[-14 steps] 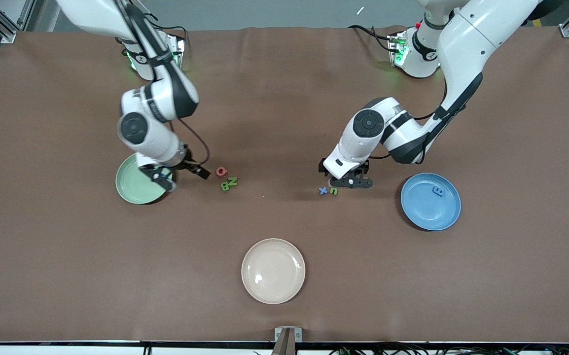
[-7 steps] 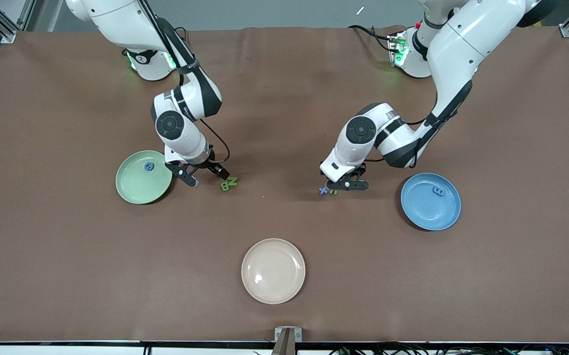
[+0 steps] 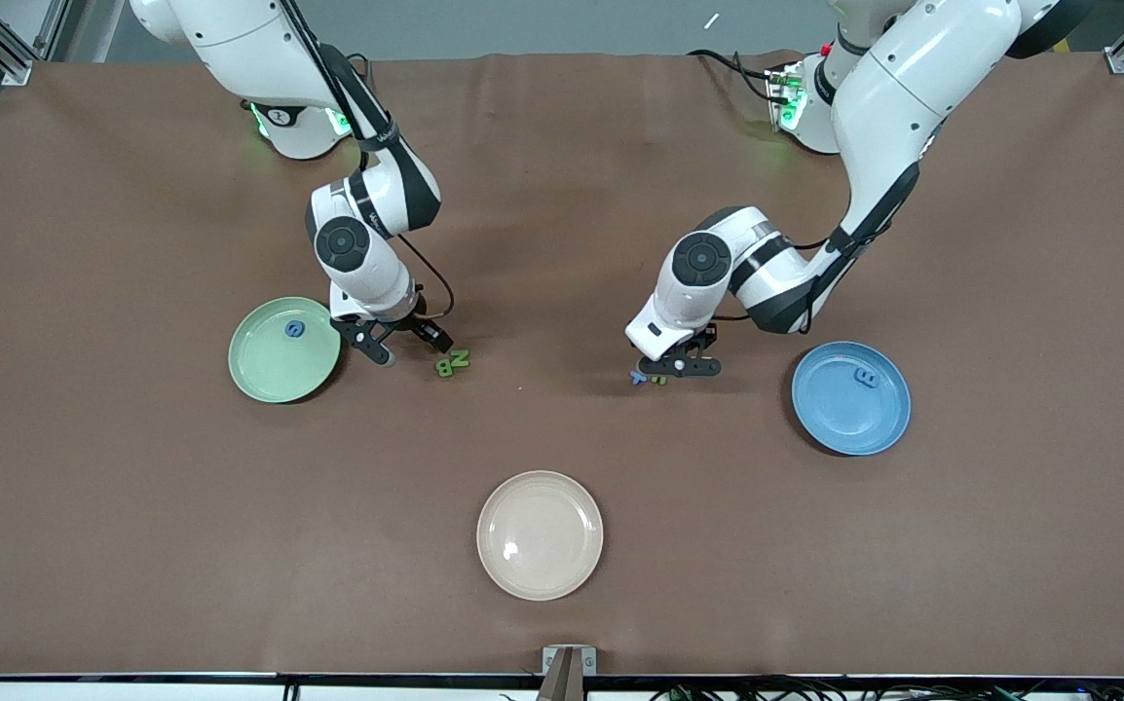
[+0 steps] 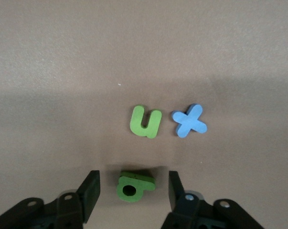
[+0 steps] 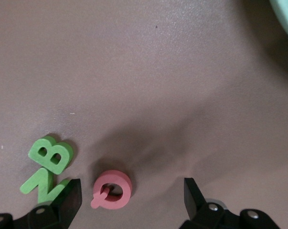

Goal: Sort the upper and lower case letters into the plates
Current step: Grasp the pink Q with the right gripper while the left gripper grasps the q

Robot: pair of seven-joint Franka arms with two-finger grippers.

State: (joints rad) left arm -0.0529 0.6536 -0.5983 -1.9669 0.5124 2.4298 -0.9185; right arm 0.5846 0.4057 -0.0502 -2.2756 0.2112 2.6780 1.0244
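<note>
— Brown paper covers the whole surface (image 3: 562, 175). Where do the two arms stand?

— Both reach down low over it. The left arm's jaws sit near the middle, the right arm's jaws just beside the mint plate (image 3: 270, 375).

— And the plates?

— The mint plate lies toward the right arm's end from the right jaws and carries one blue letter (image 3: 294, 329). The blue plate (image 3: 835, 419) lies near the left jaws, toward the left arm's end, and holds a blue letter (image 3: 867, 377) too. A cream plate (image 3: 540, 574) sits well apart from both jaws, nearer the front camera.

— What are the right jaws doing?

— They are spread wide and grip nothing. A pink Q (image 5: 112, 189) lies flat in the gap, closer to one side and touching neither. A green B (image 5: 51, 154) and a green Z (image 5: 42, 183) lie touching each other just outside that gap.

— The left jaws?

— Parted about halfway, gripping nothing. A small green letter with a round hole (image 4: 133, 184) lies between them, with a sliver of brown showing on each side. Just ahead of the jaws lie a green u (image 4: 145, 122) and a blue x (image 4: 189, 120), side by side.
</note>
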